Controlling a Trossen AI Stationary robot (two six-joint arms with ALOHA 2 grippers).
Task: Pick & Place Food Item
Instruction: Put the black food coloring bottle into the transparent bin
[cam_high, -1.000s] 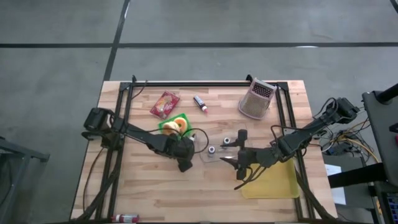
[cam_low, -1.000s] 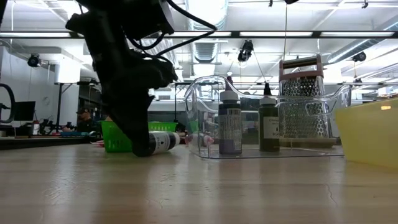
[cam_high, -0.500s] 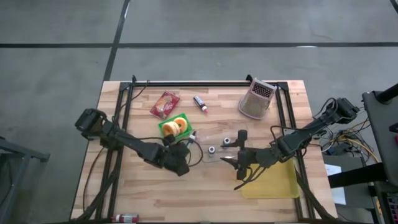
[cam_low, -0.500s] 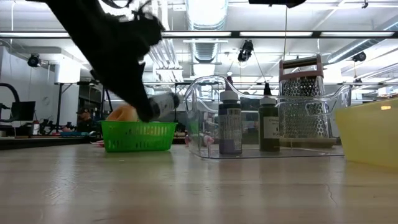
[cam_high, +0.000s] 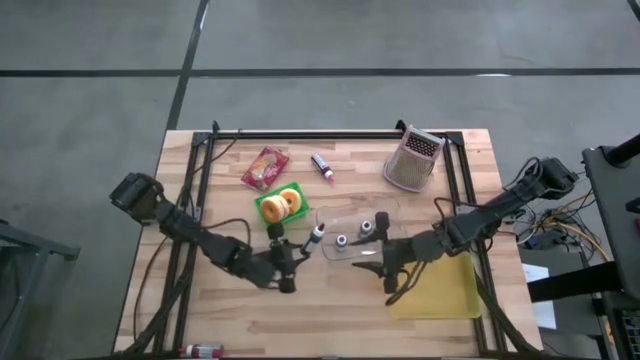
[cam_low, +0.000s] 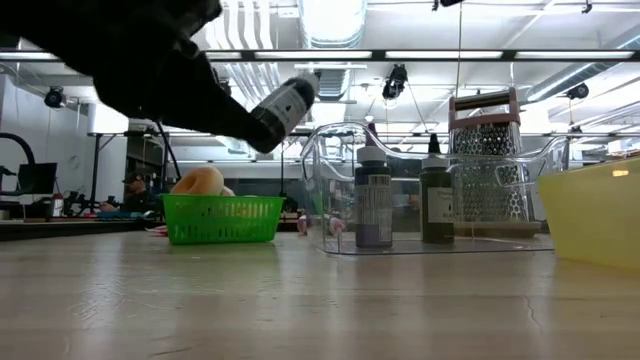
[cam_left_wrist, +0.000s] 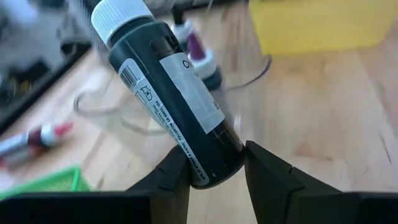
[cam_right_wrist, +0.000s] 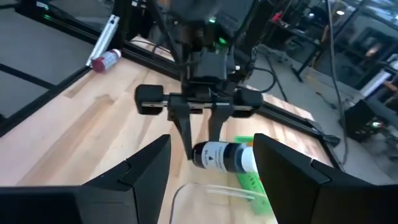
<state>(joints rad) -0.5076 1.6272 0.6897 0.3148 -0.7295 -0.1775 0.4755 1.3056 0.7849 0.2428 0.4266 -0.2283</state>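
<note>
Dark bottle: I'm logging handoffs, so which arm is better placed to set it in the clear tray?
Left. The left gripper already holds the dark bottle lifted beside the clear tray; the right gripper is open and holds nothing.

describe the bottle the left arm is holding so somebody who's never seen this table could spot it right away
Start at the clear tray in the middle of the wooden table. Just left of it, the left end effector grips a dark bottle with a white cap and white label. Unlike the two small bottles standing in the tray, it is lifted and tilted.
</note>
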